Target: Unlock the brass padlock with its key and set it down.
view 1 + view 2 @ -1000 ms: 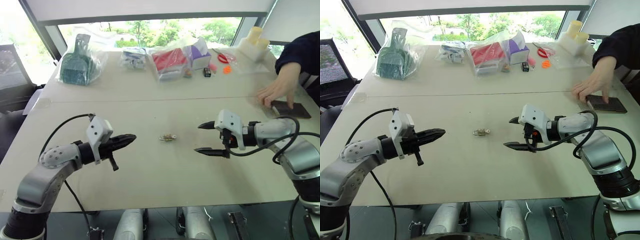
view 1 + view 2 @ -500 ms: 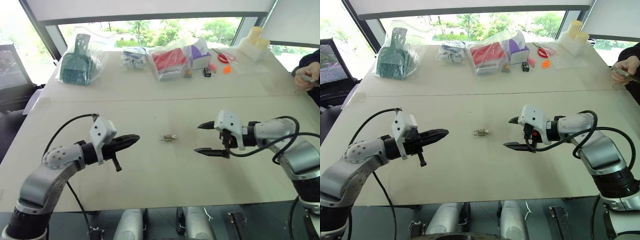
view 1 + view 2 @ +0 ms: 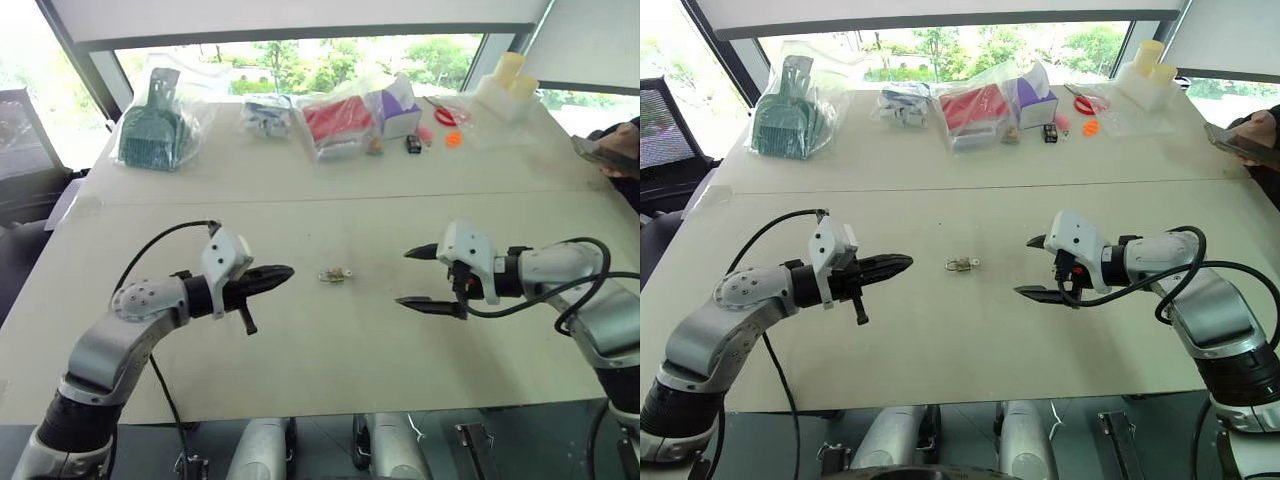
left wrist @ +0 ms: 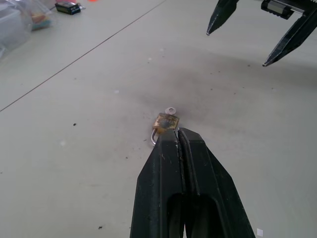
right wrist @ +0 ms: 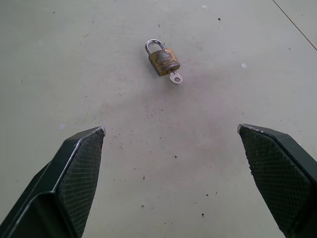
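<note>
The brass padlock point(image 5: 164, 60) lies flat in the middle of the table point(image 3: 330, 340), its silvery shackle closed. The key point(image 5: 175, 78) sticks out of its bottom end. My left gripper point(image 3: 288, 270) is shut and empty, a short way to the padlock's left, its tips pointing at it. In the left wrist view the shut fingers point(image 4: 171, 148) partly hide the padlock point(image 4: 167, 121). My right gripper point(image 3: 415, 276) hangs wide open to the padlock's right, one fingertip above the other, nothing between them.
Along the far edge sit a green dustpan in a clear bag point(image 3: 155, 125), a red item in a bag point(image 3: 338, 122), a purple box point(image 3: 400, 108) and other small bagged items. A person's hand holding a phone point(image 3: 610, 158) shows at the far right.
My left gripper has moved right, closer to the padlock. The person's hand has lifted the phone off the table. The right gripper has stayed put.
</note>
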Robot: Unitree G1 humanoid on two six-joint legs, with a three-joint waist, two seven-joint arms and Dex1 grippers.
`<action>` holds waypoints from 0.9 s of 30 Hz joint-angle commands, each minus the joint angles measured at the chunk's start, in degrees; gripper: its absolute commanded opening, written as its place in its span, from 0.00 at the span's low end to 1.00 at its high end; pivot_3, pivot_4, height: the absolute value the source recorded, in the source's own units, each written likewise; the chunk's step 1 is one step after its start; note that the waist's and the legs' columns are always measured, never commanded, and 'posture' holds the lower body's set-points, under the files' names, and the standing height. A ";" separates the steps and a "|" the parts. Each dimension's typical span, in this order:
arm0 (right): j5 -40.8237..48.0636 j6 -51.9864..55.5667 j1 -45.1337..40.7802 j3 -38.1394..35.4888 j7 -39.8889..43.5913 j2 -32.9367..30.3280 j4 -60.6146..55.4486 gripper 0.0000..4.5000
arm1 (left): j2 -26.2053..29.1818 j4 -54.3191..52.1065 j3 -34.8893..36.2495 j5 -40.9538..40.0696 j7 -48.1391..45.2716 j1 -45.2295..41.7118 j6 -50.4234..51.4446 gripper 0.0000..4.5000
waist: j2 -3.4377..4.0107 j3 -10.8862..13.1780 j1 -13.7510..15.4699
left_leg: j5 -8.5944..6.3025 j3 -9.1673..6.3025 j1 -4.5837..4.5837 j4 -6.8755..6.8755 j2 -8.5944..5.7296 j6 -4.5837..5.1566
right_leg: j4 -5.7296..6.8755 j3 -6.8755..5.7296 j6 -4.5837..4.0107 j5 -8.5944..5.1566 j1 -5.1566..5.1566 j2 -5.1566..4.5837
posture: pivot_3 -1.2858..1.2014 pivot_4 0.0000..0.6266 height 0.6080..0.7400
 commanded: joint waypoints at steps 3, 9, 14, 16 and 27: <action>0.90 1.08 0.47 -2.57 -2.62 0.13 -4.26 0.99 | -2.24 3.45 -2.89 1.40 -2.18 -1.62 -2.91 0.00 | -0.01 0.00 0.07 | 0.00 -0.01 0.00 0.01 0.00 0.00 | 0.00 0.00 0.00 0.00 0.00 0.00 | 0.52 0.24 1.00; 1.19 2.31 0.49 -1.84 -5.56 1.61 -6.22 1.00 | -5.87 11.92 -6.46 6.17 -3.83 -3.75 -9.37 0.50 | -0.01 -0.01 0.03 | 0.00 -0.02 -0.01 0.05 -0.02 0.00 | 0.00 0.00 0.00 0.00 0.02 0.00 | 0.52 0.24 1.00; 1.25 3.36 0.19 -1.44 -7.18 2.57 -7.39 1.00 | -9.24 22.28 -9.26 9.82 -7.07 -9.28 -15.72 0.99 | -0.01 -0.01 0.10 | 0.00 -0.05 -0.04 0.12 -0.06 0.01 | 0.04 0.00 0.00 0.01 0.03 0.01 | 0.52 0.24 1.00; 1.07 3.35 0.57 -1.52 -7.51 2.53 -7.64 1.00 | -10.93 28.72 -9.82 11.53 -8.53 -13.07 -19.57 0.99 | -0.01 -0.01 0.28 | 0.00 -0.10 -0.09 0.17 -0.08 0.01 | 0.04 -0.02 0.00 0.01 0.03 0.00 | 0.52 0.24 1.00; 1.31 4.39 5.26 -4.57 -10.22 2.18 -11.17 1.00 | -18.11 56.38 -12.78 18.23 -19.24 -26.44 -33.77 0.99 | -0.04 -0.02 0.11 | -0.01 -0.16 -0.25 0.29 -0.29 0.05 | 0.05 -0.06 0.22 0.14 0.00 -0.01 | 0.52 0.24 1.00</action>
